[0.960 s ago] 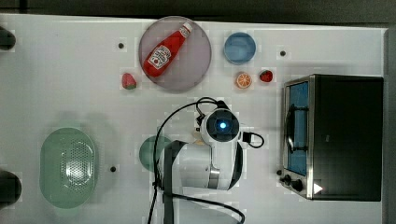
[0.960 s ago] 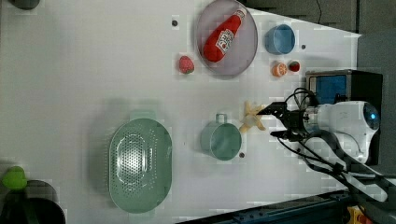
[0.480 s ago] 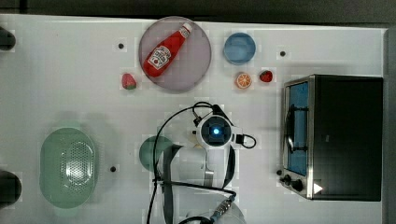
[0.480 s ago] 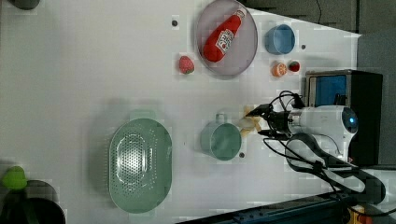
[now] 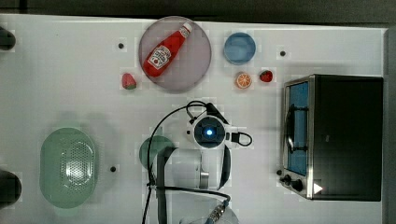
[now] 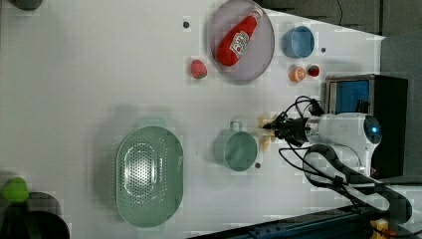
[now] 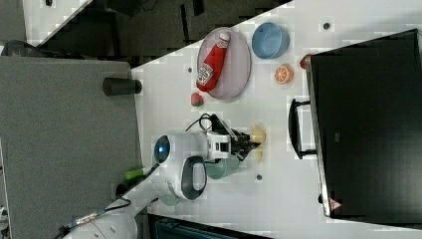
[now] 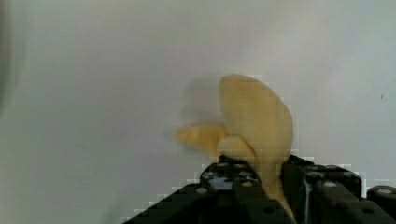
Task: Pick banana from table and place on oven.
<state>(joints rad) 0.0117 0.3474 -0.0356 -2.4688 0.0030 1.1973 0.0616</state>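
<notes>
— Centre of the white flat surface (image 5: 56, 84), toward its front edge: black two-fingered tool (image 8: 273, 184) of the white arm (image 5: 187, 163), closed around the stem end of a pale yellow banana (image 8: 254, 121). Fruit between the fingers in the wrist view; whether lifted clear or touching the top, impossible to tell.

— And in the left view?

— Same banana (image 6: 265, 133) just beside the teal mug (image 6: 236, 149), on the side facing the boxy toaster oven (image 5: 345, 135) with black top and bluish glass door, parked along the surface's right-hand edge in the top view. In the right view, fruit (image 7: 259, 142) between the arm and the oven's handle bar.

— Step in hand?

— By the look of it, grasp made, lift and carry next. Sound practice: straight up first, high enough to clear mug rim and oven frame, then across, then down onto the middle of the black top, well back from the door edge.

— Risks?

— Grip on a narrow end only, so a swinging or slipping fruit likely under fast motion. Slow, level travel advisable. Release only once resting on the top, not from a height. Curved shape: a roll toward the edge possible.

— Anything nearby to mind?

— Orange slice (image 5: 243, 80) and small strawberry (image 5: 266, 75) near the oven's far corner, apart from a direct path. Red ketchup bottle (image 5: 166, 49) on its round grey plate (image 5: 196, 70) toward the far edge, well apart.
</notes>
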